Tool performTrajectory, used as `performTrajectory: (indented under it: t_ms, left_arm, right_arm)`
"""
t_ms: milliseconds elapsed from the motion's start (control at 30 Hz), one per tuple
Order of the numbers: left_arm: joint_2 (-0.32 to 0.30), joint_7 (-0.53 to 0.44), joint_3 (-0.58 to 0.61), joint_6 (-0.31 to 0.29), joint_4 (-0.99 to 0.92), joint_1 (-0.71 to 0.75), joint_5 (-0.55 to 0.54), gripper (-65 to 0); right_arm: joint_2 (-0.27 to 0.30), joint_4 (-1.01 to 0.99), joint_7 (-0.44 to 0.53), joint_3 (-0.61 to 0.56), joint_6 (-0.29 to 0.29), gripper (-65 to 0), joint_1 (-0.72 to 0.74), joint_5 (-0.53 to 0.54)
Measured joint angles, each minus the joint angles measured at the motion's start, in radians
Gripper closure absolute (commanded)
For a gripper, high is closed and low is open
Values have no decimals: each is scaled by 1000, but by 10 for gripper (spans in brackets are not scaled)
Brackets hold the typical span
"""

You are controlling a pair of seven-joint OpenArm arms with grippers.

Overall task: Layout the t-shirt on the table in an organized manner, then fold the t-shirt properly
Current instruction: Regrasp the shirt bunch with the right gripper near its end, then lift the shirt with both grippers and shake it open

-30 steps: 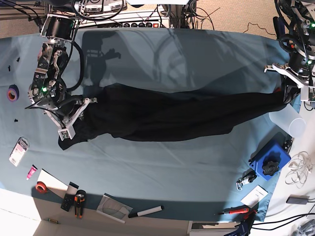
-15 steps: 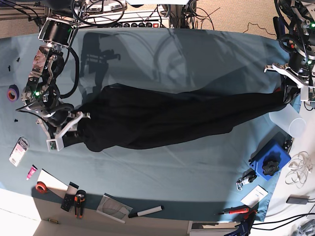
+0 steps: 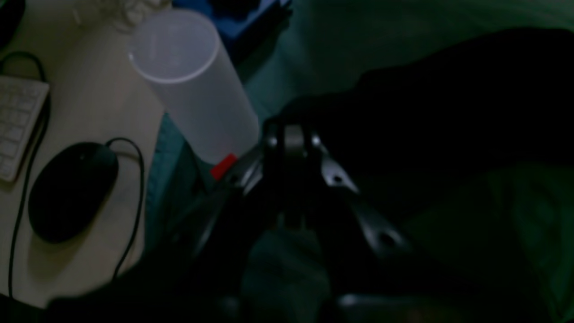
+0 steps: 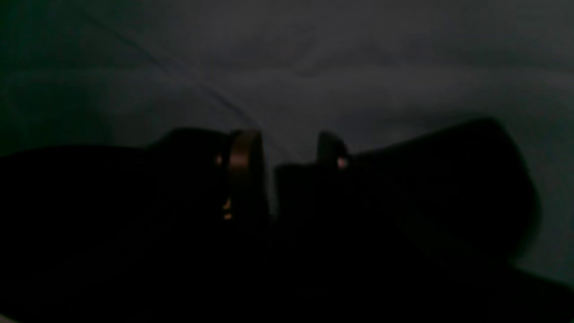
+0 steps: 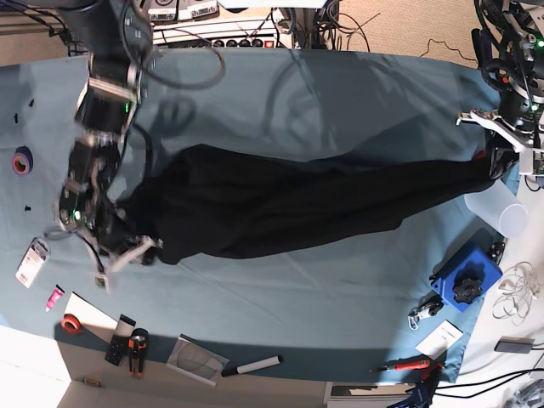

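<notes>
t-shirt: the t-shirt (image 5: 280, 204) is seen stretched into a long dark band across the middle of the table (image 5: 340, 93), running from 9 o'clock to 3 o'clock in the base view; it is bunched and creased rather than spread flat; no print is visible on the exposed side

t-shirt ends: one end is gathered at the right gripper (image 5: 127, 252) at about 8 o'clock; the other end tapers to the left gripper (image 5: 503, 161) at about 3 o'clock

left gripper: in the left wrist view the left gripper (image 3: 291, 141) is seen with its fingers drawn together and black cloth (image 3: 448, 98) gathered at their tips; it is judged closed on the t-shirt

right gripper: the right wrist view is very dark; two fingertips (image 4: 244, 157) are seen with a narrow gap between them against grey-looking cloth (image 4: 314, 67); whether cloth is pinched cannot be told; in the base view the gripper is blurred beside the shirt's end

table: covered in teal-blue cloth, wrinkled under the shirt

nearby, 3 to 4 o'clock: a translucent cup (image 5: 501, 212) lies on its side just beside the left gripper; a blue box (image 5: 466, 274) with a black knob (image 5: 467, 289) sits below it

nearby, 7 to 9 o'clock: a purple tape roll (image 5: 22, 161), a red tape roll (image 5: 71, 324), a marker (image 5: 251, 367)

off the table: a black mouse (image 3: 71, 188) and a keyboard corner (image 3: 18, 121) are seen in the left wrist view

writing: none can be read
</notes>
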Motion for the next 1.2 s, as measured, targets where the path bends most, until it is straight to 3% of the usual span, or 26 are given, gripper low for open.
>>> performTrajectory:
  t_ms: [167, 400, 467, 533, 600, 667, 800, 967, 1200]
  left_arm:
    - [0, 0, 0, 0, 0, 0, 0, 0]
    - [0, 0, 0, 0, 0, 0, 0, 0]
    - [0, 0, 0, 0, 0, 0, 0, 0]
    - [0, 0, 0, 0, 0, 0, 0, 0]
    - [0, 0, 0, 0, 0, 0, 0, 0]
    - [0, 0, 0, 0, 0, 0, 0, 0]
    - [0, 0, 0, 0, 0, 0, 0, 0]
    - [1, 0, 0, 0, 0, 0, -1, 0]
    - [1, 0, 0, 0, 0, 0, 0, 0]
  right_arm:
    - [-24, -16, -74, 0, 17, -212, 27, 70]
    - [-64, -17, -266, 0, 17, -207, 24, 75]
    - [-78, -17, -282, 0, 17, -128, 24, 76]
    - [-91, -17, -292, 0, 17, 0, 24, 74]
    - [-101, -17, -294, 0, 41, 0, 24, 71]
    - [-102, -17, -288, 0, 113, 0, 24, 72]
    - [-103, 32, -242, 0, 110, 0, 18, 87]
    - [-105, 256, -193, 1, 109, 0, 23, 93]
    - [-105, 543, -238, 2, 110, 0, 25, 86]
